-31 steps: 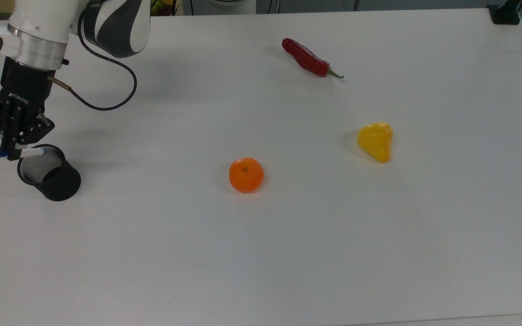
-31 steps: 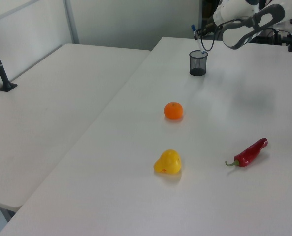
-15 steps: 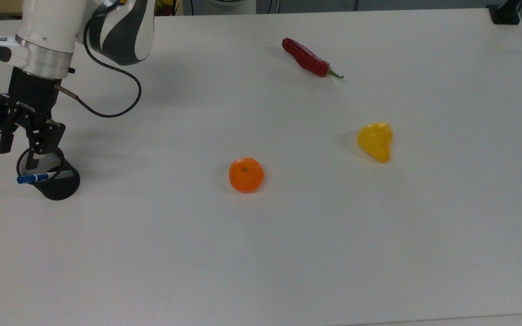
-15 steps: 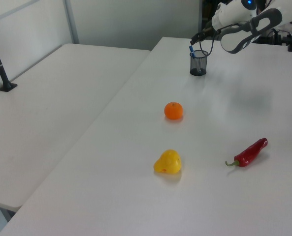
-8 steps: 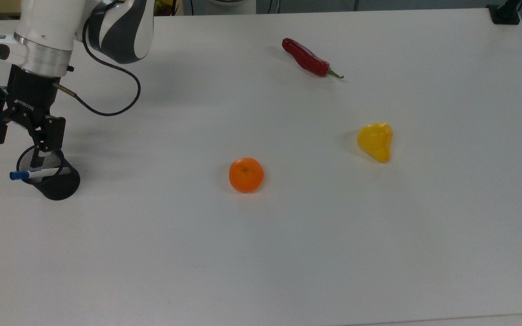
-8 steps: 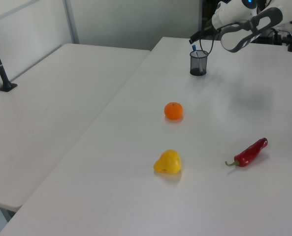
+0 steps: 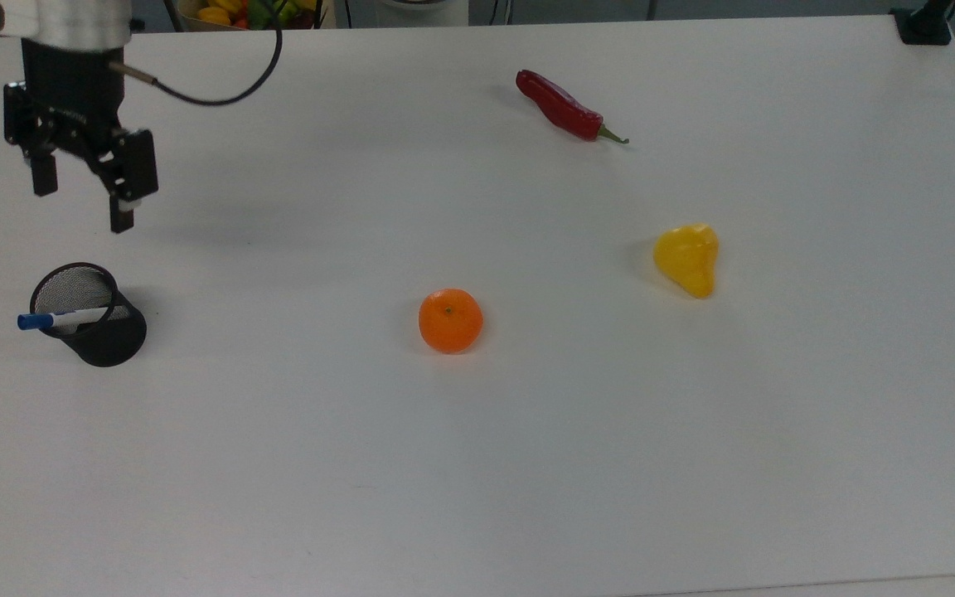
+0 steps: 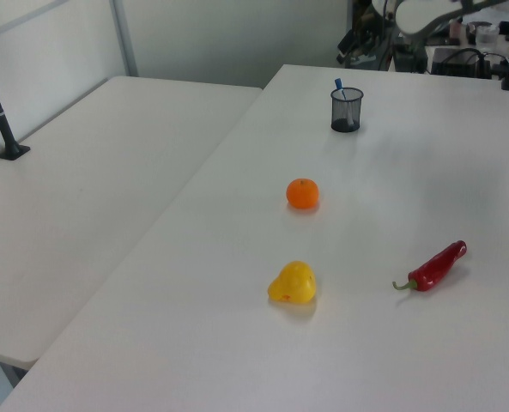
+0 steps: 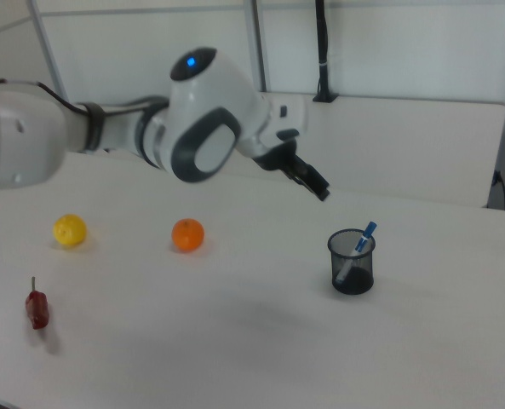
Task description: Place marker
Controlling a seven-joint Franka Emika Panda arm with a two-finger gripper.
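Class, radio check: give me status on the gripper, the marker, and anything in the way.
Gripper open, empty, above the table. Marker in the black mesh cup, leaning on the rim, blue cap up. Orange well away, nothing obstructing.

Your marker (image 7: 61,317): slim white barrel, blue cap. Sits inside black mesh cup (image 7: 104,338), tilted, leaning on cup rim, cap end up. Cap pokes past rim toward top view's left. In right view, cap leans toward upper right.
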